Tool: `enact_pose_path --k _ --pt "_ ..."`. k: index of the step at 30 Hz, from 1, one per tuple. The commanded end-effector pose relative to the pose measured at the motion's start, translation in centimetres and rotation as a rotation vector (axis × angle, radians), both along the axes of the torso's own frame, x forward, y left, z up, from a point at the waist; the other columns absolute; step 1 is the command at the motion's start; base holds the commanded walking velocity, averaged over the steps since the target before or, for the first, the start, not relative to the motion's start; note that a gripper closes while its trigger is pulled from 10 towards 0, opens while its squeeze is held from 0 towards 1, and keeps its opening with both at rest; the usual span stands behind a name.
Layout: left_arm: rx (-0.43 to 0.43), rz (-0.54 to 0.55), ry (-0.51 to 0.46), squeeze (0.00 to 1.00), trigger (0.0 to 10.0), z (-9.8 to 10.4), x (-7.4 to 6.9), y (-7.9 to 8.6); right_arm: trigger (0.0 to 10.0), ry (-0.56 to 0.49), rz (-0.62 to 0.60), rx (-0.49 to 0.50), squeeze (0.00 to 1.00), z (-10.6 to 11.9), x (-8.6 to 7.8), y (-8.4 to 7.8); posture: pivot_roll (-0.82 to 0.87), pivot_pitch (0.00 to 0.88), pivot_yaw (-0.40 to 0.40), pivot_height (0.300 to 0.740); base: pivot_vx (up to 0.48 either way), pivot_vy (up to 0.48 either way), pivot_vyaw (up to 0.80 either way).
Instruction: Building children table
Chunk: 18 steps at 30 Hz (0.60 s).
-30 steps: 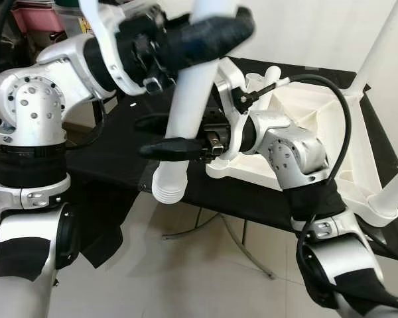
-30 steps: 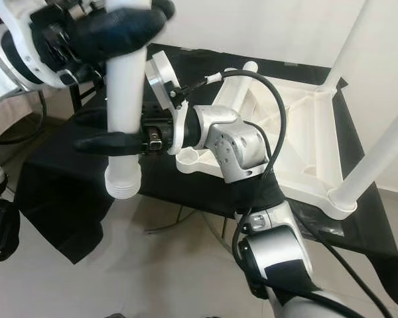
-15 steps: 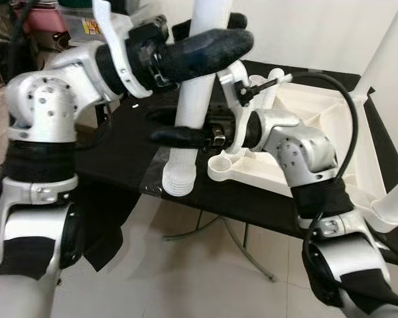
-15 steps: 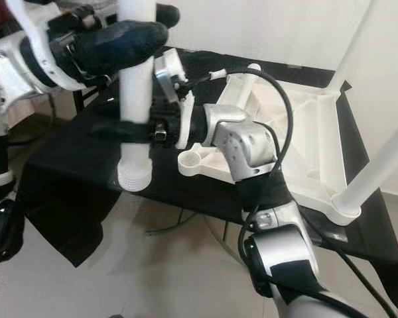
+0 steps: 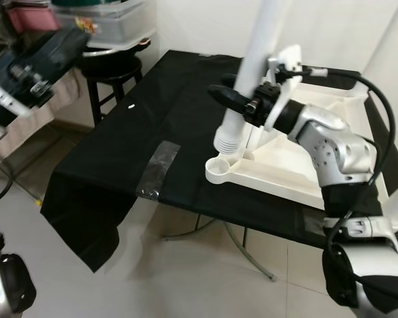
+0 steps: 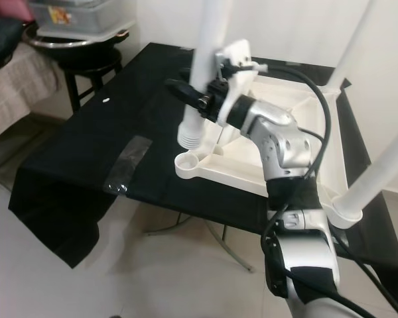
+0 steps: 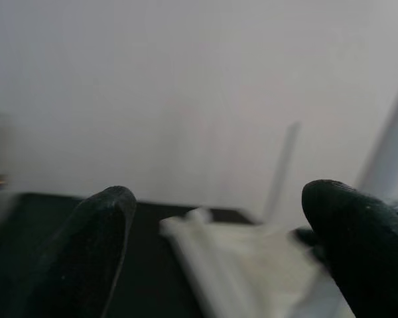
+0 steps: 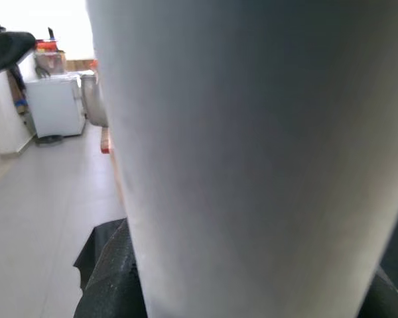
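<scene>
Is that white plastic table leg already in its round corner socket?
Not yet: the white plastic table leg hangs with its ribbed end just above the round corner socket.

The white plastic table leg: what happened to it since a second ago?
The left gripper let go of the white plastic table leg and pulled away. The right gripper carried it over the corner socket of the upturned white tabletop. The right gripper stays clamped.

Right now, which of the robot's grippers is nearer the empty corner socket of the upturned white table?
Right. The right gripper holds the white leg just above the socket; the left gripper is open, far off left.
</scene>
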<state>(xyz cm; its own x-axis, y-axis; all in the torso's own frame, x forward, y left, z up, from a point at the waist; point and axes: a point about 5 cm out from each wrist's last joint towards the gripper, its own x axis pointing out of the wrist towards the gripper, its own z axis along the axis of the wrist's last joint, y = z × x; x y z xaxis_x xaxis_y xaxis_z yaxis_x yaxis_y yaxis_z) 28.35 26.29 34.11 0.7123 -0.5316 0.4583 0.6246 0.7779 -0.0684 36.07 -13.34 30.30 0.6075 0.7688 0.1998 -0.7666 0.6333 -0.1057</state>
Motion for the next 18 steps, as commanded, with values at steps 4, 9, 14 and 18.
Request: enact_pose_path --k 4,9,14,18 --pt "0.2 0.086 0.237 0.0 10.0 -9.1 -0.1 -5.0 10.0 -0.033 0.01 -0.084 0.0 -1.2 -0.1 0.8 -0.02 0.171 -0.035 0.74 0.0 0.0 0.0" --pt "0.338 0.104 0.301 0.0 10.0 -13.7 -2.2 -9.5 10.0 -0.038 0.041 -0.156 0.0 -1.4 0.7 1.1 -0.01 0.225 -0.043 0.74 0.0 0.0 0.0" --pt "0.402 0.26 0.312 0.0 10.0 -15.5 -3.8 -10.0 10.0 -0.079 0.137 -0.19 0.0 -0.1 1.3 1.8 -0.02 0.322 -0.05 0.74 0.0 0.0 0.0" --pt "0.446 0.363 0.285 0.0 10.0 -15.4 -4.3 -8.9 10.0 -0.083 0.223 -0.16 0.0 0.8 1.1 1.9 -0.02 0.37 -0.051 0.74 0.0 0.0 0.0"
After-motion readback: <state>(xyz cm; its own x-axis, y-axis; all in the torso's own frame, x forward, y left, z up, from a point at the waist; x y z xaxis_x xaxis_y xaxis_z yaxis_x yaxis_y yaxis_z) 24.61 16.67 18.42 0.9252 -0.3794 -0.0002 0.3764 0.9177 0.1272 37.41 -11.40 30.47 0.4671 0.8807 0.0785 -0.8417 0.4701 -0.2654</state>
